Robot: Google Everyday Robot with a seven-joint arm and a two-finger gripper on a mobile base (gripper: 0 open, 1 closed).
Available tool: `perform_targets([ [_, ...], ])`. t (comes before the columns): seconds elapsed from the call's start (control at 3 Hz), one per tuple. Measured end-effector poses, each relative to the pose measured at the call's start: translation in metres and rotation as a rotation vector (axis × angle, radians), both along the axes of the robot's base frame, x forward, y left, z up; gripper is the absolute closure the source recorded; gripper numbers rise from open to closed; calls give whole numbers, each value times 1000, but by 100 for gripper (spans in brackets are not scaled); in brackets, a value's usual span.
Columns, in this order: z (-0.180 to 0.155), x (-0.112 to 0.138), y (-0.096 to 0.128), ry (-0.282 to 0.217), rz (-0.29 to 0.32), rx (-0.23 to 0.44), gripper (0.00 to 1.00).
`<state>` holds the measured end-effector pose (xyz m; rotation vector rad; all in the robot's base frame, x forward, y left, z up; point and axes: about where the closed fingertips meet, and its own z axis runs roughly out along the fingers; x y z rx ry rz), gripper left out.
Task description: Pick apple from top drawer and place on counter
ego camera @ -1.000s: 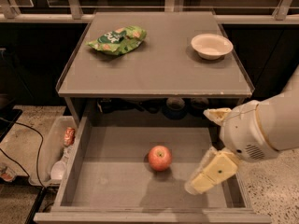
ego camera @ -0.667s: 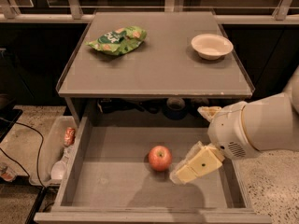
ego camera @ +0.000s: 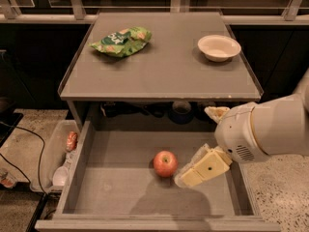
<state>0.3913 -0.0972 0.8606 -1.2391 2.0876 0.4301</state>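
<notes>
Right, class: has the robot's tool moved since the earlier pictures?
Yes. The tool has shifted left inside the top drawer, away from its right wall and closer to the apple, which stayed put.

Red-yellow apple [ego camera: 165, 163] in grey top drawer [ego camera: 116, 199], cream jaws beside it

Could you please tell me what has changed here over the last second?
The gripper has moved left in the view, inside the top drawer, toward the apple; its lower finger now lies close beside the apple. It is open and holds nothing. The apple has not moved, nor have the green bag and white bowl on the counter.
</notes>
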Motion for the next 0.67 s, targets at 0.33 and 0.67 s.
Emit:
perform_targets([
  [0.33,-18,0,13,2,-8,18,0],
  [0.67,-57,15,30,-40,-31,55,0],
])
